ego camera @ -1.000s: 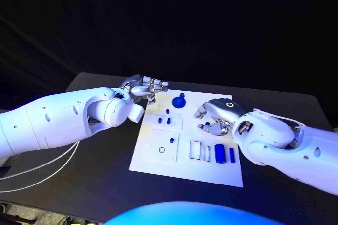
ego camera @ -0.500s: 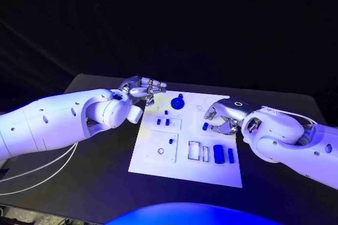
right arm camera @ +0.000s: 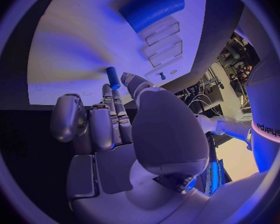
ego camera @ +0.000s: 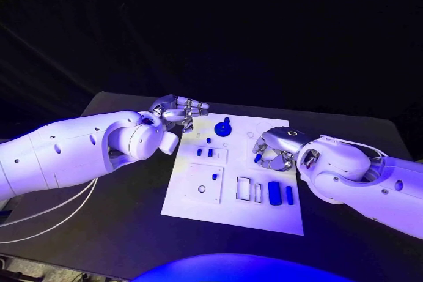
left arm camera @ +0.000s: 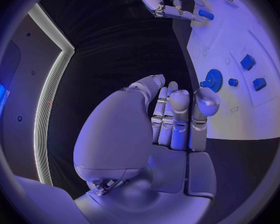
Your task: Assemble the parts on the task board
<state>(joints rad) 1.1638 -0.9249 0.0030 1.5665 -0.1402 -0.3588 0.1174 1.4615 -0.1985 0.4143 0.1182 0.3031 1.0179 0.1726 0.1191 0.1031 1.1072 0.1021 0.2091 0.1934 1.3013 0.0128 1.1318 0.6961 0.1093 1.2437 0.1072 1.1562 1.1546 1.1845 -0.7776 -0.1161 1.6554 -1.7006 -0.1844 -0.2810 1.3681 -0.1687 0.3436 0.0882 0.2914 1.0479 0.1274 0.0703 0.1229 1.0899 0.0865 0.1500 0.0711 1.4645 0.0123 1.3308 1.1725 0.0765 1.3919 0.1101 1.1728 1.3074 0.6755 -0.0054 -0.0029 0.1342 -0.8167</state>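
Observation:
The white task board (ego camera: 231, 204) lies mid-table. My right hand (ego camera: 275, 150) hovers over its right middle, and its thumb and a finger are around, not yet closed on, a small blue peg (ego camera: 257, 158) (right arm camera: 113, 77) standing against the board surface. My left hand (ego camera: 179, 110) (left arm camera: 177, 115) sits at the board's far left corner, fingers curled together around nothing. A blue gear (ego camera: 223, 128) (left arm camera: 212, 79) stands just right of it. Two small blue blocks (ego camera: 205, 152) sit in a left recess. A blue cylinder (ego camera: 274, 192) (right arm camera: 151, 7) and a slim blue bar (ego camera: 289, 194) lie at the near right.
A further small blue piece (ego camera: 214, 176) sits on the left panel, above a round hole (ego camera: 202, 188). Rectangular slots (ego camera: 244, 188) lie left of the cylinder. Black table (ego camera: 115, 221) surrounds the board, with white cables (ego camera: 53, 218) off its left edge.
My right hand drew back to the right, baring the peg, then closed in over it again. The left hand and the other parts have stayed put.

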